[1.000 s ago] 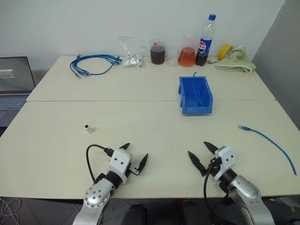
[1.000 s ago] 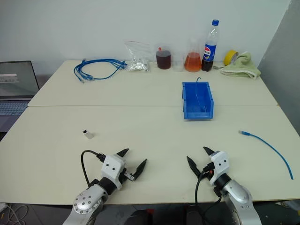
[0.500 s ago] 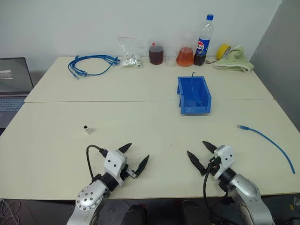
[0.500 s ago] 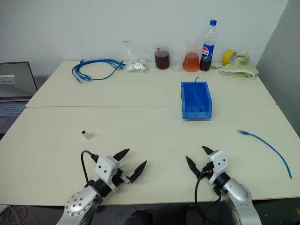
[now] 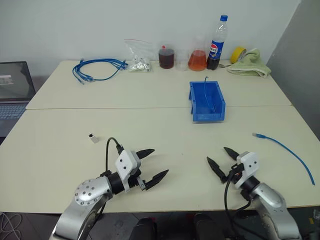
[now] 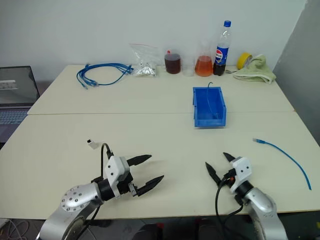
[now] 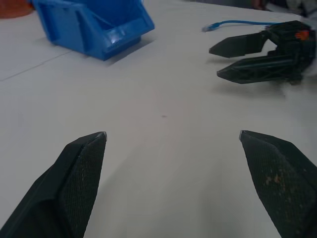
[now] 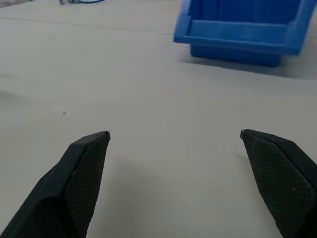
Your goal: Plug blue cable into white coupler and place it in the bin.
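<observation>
We see the small white boxy plastic coupler (image 5: 93,138) lying left, the thin light-blue cable (image 5: 287,151) right, the bright-blue rectangular plastic bin (image 5: 206,101) behind and between them.

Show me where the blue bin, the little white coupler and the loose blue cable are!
blue bin (image 5: 207,116), left eye view, front wall.
white coupler (image 5: 93,137), left eye view, its middle.
blue cable (image 5: 285,148), left eye view, mid-length.

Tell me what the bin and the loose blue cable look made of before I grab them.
The bin: probably rigid moulded plastic, bright blue with a slight sheen on its walls. The blue cable: seemingly a flexible plastic-jacketed cord, lying in a loose curve; plug end too small to judge.
</observation>
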`<control>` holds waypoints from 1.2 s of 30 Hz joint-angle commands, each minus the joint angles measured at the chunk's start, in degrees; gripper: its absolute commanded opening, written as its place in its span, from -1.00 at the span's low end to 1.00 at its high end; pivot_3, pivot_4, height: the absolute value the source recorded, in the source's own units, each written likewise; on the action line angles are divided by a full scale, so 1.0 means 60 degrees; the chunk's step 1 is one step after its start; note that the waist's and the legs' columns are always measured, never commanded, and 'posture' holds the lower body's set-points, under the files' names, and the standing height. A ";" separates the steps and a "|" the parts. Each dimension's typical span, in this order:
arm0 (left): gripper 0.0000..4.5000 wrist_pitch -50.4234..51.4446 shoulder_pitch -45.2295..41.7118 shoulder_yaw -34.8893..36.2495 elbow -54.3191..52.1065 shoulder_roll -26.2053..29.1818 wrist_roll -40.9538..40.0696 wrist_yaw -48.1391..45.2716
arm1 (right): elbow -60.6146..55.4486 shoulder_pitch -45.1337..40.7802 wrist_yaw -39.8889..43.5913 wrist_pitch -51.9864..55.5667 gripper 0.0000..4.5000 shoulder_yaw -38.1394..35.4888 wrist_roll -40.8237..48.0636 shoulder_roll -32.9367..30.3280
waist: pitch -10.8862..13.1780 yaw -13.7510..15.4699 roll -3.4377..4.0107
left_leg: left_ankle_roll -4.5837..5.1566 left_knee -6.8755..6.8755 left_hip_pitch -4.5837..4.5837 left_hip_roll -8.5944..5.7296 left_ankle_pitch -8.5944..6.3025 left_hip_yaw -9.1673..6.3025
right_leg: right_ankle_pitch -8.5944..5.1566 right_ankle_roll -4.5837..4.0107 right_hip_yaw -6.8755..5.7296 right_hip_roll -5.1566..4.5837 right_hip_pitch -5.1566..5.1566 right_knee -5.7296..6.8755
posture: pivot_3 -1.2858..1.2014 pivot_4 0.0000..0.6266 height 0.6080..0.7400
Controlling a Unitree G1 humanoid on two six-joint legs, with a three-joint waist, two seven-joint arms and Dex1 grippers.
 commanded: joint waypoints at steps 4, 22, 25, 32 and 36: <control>1.00 0.2260 -0.1952 -0.0781 -0.0538 0.0565 -0.1074 -0.0923 | -0.0875 0.0103 0.0351 0.0737 1.00 -0.1492 0.1010 -0.1038 | 0.0000 -0.0004 0.0000 | 0.0001 0.0004 -0.0004 0.0000 0.0000 0.0000 | 0.0000 0.0000 -0.0002 0.0003 0.0000 0.0001 | 0.03 -0.52 1.00; 1.00 0.2608 -0.4639 -0.2627 0.0165 0.0413 0.0364 -0.1562 | 0.2139 -0.0841 0.1317 0.3574 1.00 -0.4231 0.1650 -0.4767 | 0.0012 -0.0015 -0.0013 | 0.0004 0.0012 -0.0005 -0.0008 0.0000 0.0033 | 0.0008 0.0011 0.0030 0.0010 0.0000 -0.0005 | 0.03 -0.52 1.00; 1.00 0.2633 -0.4696 -0.2765 0.0129 0.0139 0.0467 -0.1495 | 0.3845 -0.1713 0.2029 0.3450 1.00 -0.3779 0.1295 -0.5543 | 0.0013 -0.0036 -0.0014 | 0.0007 0.0007 -0.0005 0.0002 -0.0001 0.0028 | 0.0007 0.0008 0.0023 0.0019 0.0000 -0.0007 | 0.03 -0.52 1.00; 1.00 0.2737 -0.4647 -0.2882 -0.0065 -0.0077 0.0557 -0.1428 | 0.6590 -0.3366 0.3707 0.3389 1.00 -0.2666 0.0686 -0.6482 | 0.0014 -0.0038 -0.0004 | 0.0008 0.0011 -0.0003 0.0001 -0.0002 0.0042 | 0.0008 0.0008 0.0034 0.0017 -0.0001 -0.0006 | 0.03 -0.52 1.00; 1.00 0.2746 -0.4595 -0.2900 -0.0148 -0.0105 0.0578 -0.1391 | 0.7595 -0.3974 0.4560 0.3200 1.00 -0.1955 0.0262 -0.6624 | 0.0014 -0.0030 -0.0005 | 0.0007 0.0019 -0.0005 -0.0001 -0.0001 0.0042 | 0.0009 0.0010 0.0034 0.0014 -0.0001 -0.0006 | 0.03 -0.52 1.00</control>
